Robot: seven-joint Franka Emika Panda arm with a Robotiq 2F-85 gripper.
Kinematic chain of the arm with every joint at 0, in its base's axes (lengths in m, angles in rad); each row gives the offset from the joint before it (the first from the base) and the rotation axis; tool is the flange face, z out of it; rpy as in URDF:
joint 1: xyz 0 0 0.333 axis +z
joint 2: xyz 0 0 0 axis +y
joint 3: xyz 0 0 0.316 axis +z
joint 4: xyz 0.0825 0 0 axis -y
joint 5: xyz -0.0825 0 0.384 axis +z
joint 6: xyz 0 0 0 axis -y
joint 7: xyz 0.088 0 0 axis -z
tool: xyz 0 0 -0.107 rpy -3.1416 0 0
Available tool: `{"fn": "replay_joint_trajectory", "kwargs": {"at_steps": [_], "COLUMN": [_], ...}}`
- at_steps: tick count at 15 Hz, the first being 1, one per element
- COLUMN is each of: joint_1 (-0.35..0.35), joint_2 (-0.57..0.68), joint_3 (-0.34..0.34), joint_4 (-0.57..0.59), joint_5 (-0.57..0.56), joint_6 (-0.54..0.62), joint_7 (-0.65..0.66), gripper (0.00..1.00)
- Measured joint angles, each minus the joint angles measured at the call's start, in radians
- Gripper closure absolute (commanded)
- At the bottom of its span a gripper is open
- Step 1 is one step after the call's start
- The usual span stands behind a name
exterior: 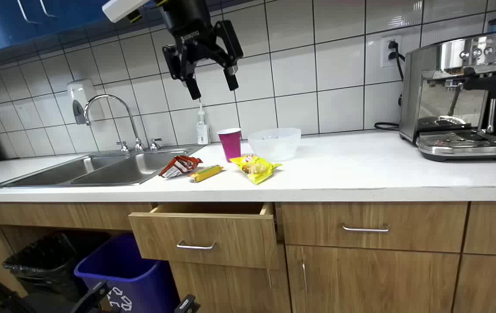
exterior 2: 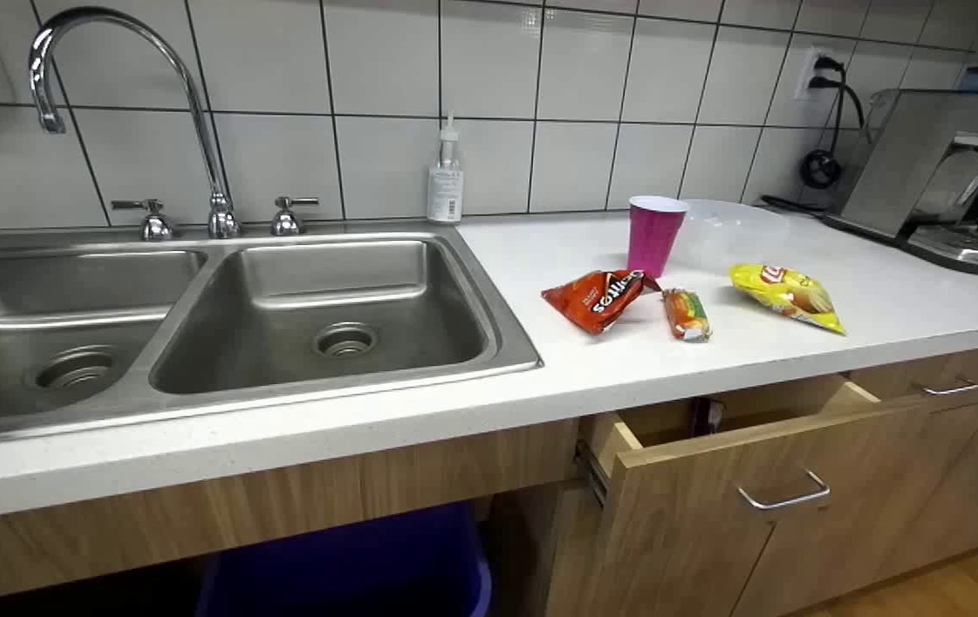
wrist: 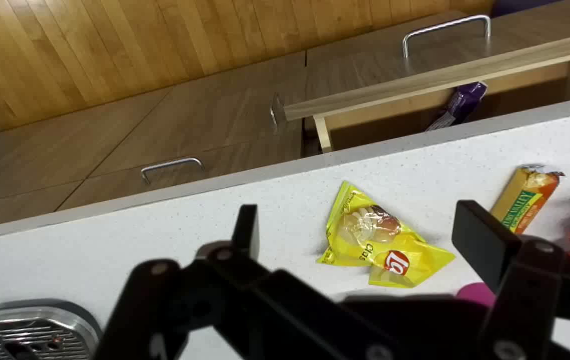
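High above the counter, my black gripper (exterior: 212, 84) points down with its jaws wide apart and nothing between them. In the wrist view, a yellow Lay's chip bag (wrist: 389, 240) lies on the counter below, framed by the two fingers. A granola bar in a yellow and orange wrapper (exterior 2: 687, 315) rests beside it, with a red Doritos bag (exterior 2: 600, 300) next to that. Behind them stands a magenta cup (exterior: 230, 144), upright, mostly hidden by the gripper in the wrist view. A translucent bowl (exterior: 275, 143) sits by the cup.
Beneath the counter, a drawer (exterior: 204, 237) is pulled out, with a purple wrapped item (wrist: 464, 102) inside. A double sink (exterior 2: 343, 377) with a faucet (exterior 2: 206, 128) lies to one side, an espresso machine (exterior: 456, 95) to the other. A clear bottle (exterior 2: 446, 180) stands near the tiled wall.
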State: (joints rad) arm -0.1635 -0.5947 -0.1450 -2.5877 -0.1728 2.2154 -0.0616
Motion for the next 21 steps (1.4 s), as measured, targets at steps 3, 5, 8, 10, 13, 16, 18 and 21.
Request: {"fn": "replay_joint_trajectory", "kwargs": {"at_steps": [3,5,8,10,13,16,18,21], "joint_1": [0.000,0.000,0.000,0.001,0.011,0.033,0.053,0.085], "joint_2": [0.000,0.000,0.000,0.009,0.049,0.094,0.123,0.165], "joint_3": [0.000,0.000,0.000,0.000,0.000,0.000,0.000,0.001], "joint_4": [0.000,0.000,0.000,-0.002,-0.011,-0.019,-0.024,-0.029], "joint_5": [0.000,0.000,0.000,0.000,0.000,0.002,0.002,0.002], "joint_6": [0.000,0.000,0.000,0.000,0.000,0.000,0.002,0.018], "joint_7": [0.000,0.000,0.000,0.000,-0.021,-0.055,-0.091,-0.155], "gripper": [0.00,0.00,0.00,0.00,0.00,0.00,0.00,0.00]}}
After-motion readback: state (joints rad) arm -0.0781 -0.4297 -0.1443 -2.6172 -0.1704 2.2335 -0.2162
